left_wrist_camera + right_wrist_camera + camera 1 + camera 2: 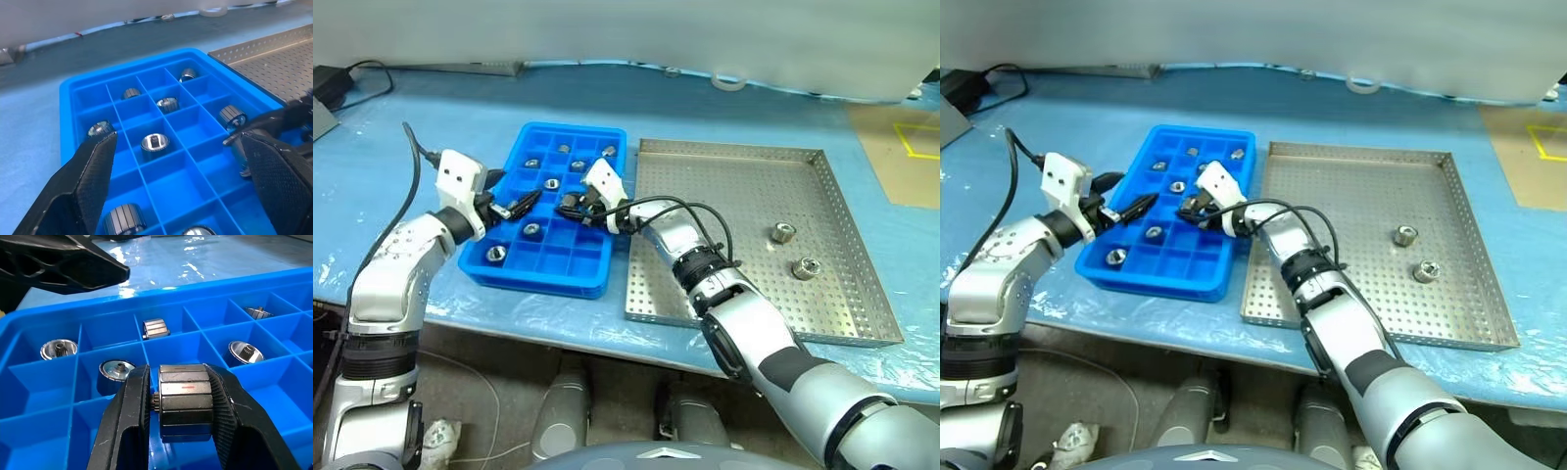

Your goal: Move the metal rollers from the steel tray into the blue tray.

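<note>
R tool [180,404]: two black fingers clamped on one metal roller [186,399], gripped by its two ends, held just above the blue tray [612,211] at its mid compartments, presumably so the piece can drop straight into a free cell. L tool [514,207]: fingers wide apart, nothing between them, hovering level over the tray's L side; prob. standing by, clear of the R arm's path. Blue tray: several cells already hold a roller each [155,143], many cells free, incl. those near the R tool. Steel tray [724,294] lies just beside the blue tray, on its R; two rollers remain on its perforated floor [783,233], [805,267], near each other and well apart from the blue tray. Judged: task past halfway; placing step in hand. Both trays sit on a bench [372,166] covered w/ blue plastic sheet, wrinkled and glossy. Far edge: black cable [367,69], roll of tape [728,81]. Far R: tan surface w/ yellow line marking [915,147].
</note>
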Available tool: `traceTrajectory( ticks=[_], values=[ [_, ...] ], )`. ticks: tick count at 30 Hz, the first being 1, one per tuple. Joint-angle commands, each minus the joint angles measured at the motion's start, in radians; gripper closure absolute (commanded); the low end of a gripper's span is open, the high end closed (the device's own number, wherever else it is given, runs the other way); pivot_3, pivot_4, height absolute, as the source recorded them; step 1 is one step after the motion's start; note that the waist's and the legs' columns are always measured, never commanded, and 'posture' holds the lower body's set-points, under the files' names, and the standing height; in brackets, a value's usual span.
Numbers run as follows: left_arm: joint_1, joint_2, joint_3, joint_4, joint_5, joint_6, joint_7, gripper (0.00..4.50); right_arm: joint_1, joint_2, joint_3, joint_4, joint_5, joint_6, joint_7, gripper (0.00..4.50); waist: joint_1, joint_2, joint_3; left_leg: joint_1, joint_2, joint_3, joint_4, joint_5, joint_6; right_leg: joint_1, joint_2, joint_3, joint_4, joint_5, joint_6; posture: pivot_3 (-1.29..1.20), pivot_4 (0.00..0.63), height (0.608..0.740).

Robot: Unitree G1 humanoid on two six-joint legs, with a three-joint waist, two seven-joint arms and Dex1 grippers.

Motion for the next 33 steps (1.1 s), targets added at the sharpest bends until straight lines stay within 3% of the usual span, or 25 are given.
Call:
traceTrajectory(
  ticks=[1,2,8,15,19,25,33],
  values=[
    [-0.010,0.016,0.015,-0.047,-0.016,-0.001,-0.004,0.22,-0.027,0.042,-0.007,0.056,-0.015,-0.045,0.003,3.26,0.002,0.000,0.000,0.000,0.000,0.000,-0.002,0.001,0.001,0.000,0.000,-0.001,0.000,0.000,-0.001,0.37,0.150,0.740],
    [-0.014,0.014,0.014,-0.048,-0.019,0.004,-0.003,0.22,-0.036,0.052,-0.012,0.080,-0.021,-0.051,-0.008,3.26,0.002,0.000,0.000,0.001,0.000,0.000,-0.003,0.001,0.002,0.000,0.000,-0.001,0.000,0.001,-0.001,0.37,0.150,0.740],
    [-0.021,0.002,-0.015,-0.063,-0.032,0.026,-0.009,0.22,-0.075,0.059,-0.050,0.147,-0.043,-0.081,-0.094,1.30,0.004,0.000,0.000,0.002,0.003,-0.001,-0.006,0.006,0.001,0.001,0.000,-0.005,0.000,0.002,-0.004,0.35,0.150,0.740],
    [-0.056,-0.020,-0.062,-0.031,-0.038,0.026,-0.034,0.22,-0.049,-0.026,-0.102,0.029,-0.005,-0.078,-0.044,1.30,0.022,0.000,0.000,-0.001,0.006,-0.001,-0.007,0.011,0.000,0.001,0.000,-0.012,0.000,0.003,-0.005,0.29,0.150,0.740],
    [-0.081,-0.041,-0.099,-0.014,-0.042,0.024,-0.065,0.22,0.060,-0.117,-0.130,-0.234,0.047,0.040,0.022,1.30,0.022,0.000,0.000,-0.003,0.006,0.000,-0.007,0.012,0.000,0.001,0.000,-0.013,0.000,0.003,-0.005,0.23,0.150,0.740],
    [-0.138,-0.113,-0.185,0.035,-0.043,0.012,-0.118,0.22,0.296,-0.356,-0.212,-0.760,0.197,0.404,0.108,1.30,0.027,0.000,0.000,-0.006,0.006,-0.001,-0.007,0.015,-0.002,0.000,0.000,-0.014,-0.003,0.004,-0.004,0.12,0.150,0.740],
    [-0.235,-0.243,-0.288,0.139,-0.039,-0.012,-0.183,0.22,0.611,-0.661,-0.333,-1.109,0.253,0.620,0.118,1.30,-0.006,0.001,0.000,-0.003,0.008,0.001,-0.009,0.017,-0.004,0.001,0.000,-0.013,-0.002,0.005,-0.004,0.00,0.150,0.740]
  ],
)
